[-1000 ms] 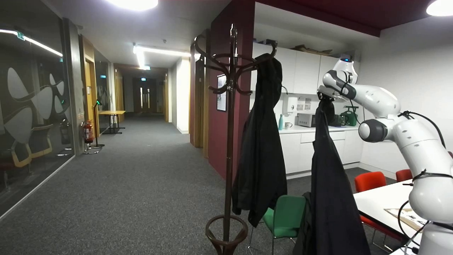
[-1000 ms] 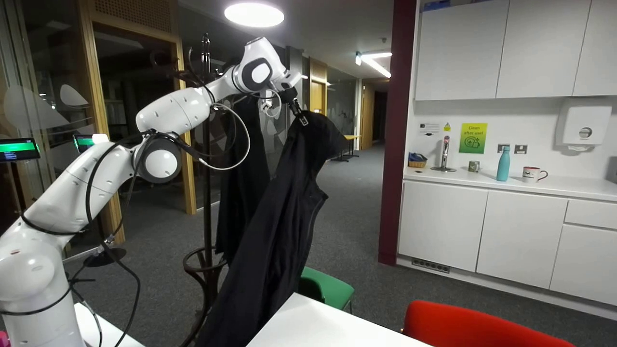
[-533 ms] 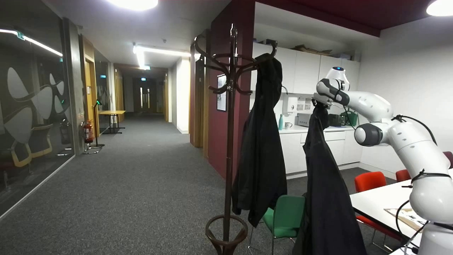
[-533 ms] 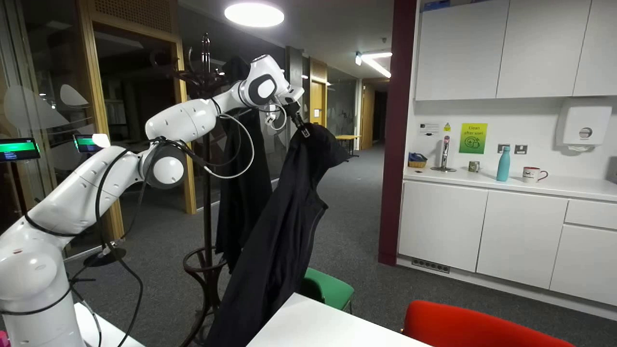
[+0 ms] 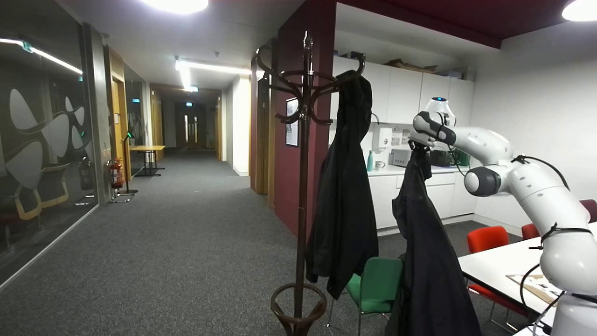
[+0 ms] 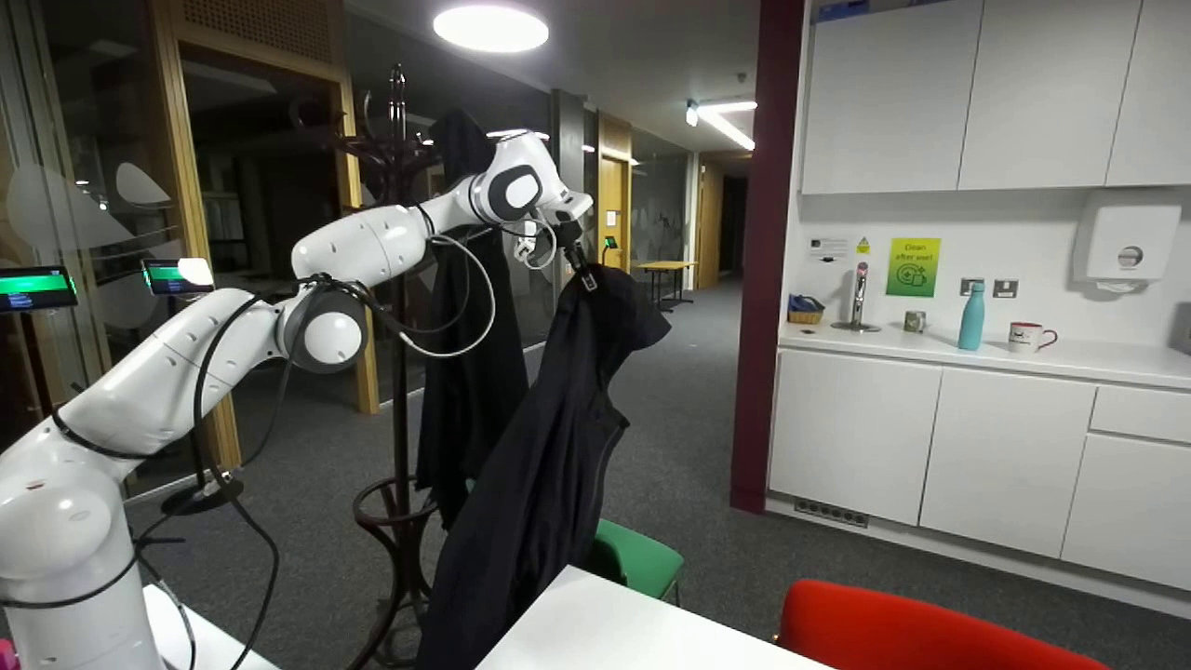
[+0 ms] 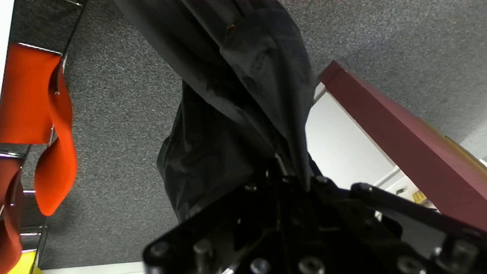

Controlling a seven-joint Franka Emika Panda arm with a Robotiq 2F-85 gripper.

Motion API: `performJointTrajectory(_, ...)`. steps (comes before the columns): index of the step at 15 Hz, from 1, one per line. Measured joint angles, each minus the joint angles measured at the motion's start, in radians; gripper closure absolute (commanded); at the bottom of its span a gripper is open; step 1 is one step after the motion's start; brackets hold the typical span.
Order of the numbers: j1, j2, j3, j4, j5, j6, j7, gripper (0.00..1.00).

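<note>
Coat stand (image 5: pixel 302 186), chair (image 5: pixel 383 285) on carpet (image 5: pixel 196 252)

Gripper (image 6: pixel 587 282) sits lower than a second ago, now upper centre in an exterior view. Black jacket (image 5: pixel 431 247) in its grip is lower too, top shifted left, right of centre in an exterior view. Robot elbow (image 6: pixel 326 337) is down and further right, left of centre. Hanging black coat (image 6: pixel 470 391) shows its top now, upper centre-left. Green-lit screen (image 6: pixel 610 244) newly visible, upper centre.

Grey carpet (image 5: pixel 196 242); maroon wall (image 5: pixel 288 191); white cupboards (image 6: pixel 889 102); red chair (image 6: pixel 912 628) beside white table (image 6: pixel 623 628); round ceiling light (image 6: pixel 490 29) glowing.
</note>
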Motion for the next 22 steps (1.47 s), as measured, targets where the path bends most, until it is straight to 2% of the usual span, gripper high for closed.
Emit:
performJointTrajectory(2, -0.001, 0.008, -0.004, 0.0, -0.001, -0.006, 0.0, 0.99)
performJointTrajectory(3, -0.001, 0.012, -0.005, 0.0, -0.001, -0.007, 0.0, 0.72)
performJointTrajectory(4, -0.001, 0.016, -0.007, 0.0, -0.002, -0.008, 0.0, 0.71)
performJointTrajectory(5, -0.001, 0.019, -0.009, 0.0, -0.003, -0.01, 0.0, 0.65)
performJointTrajectory(11, -0.001, 0.025, -0.012, 0.002, -0.003, -0.023, 0.0, 0.19)
performJointTrajectory(14, -0.001, 0.023, -0.014, 0.004, -0.003, -0.023, 0.0, 0.01)
performJointTrajectory(22, -0.001, 0.021, -0.014, 0.004, -0.003, -0.023, 0.0, 0.0)
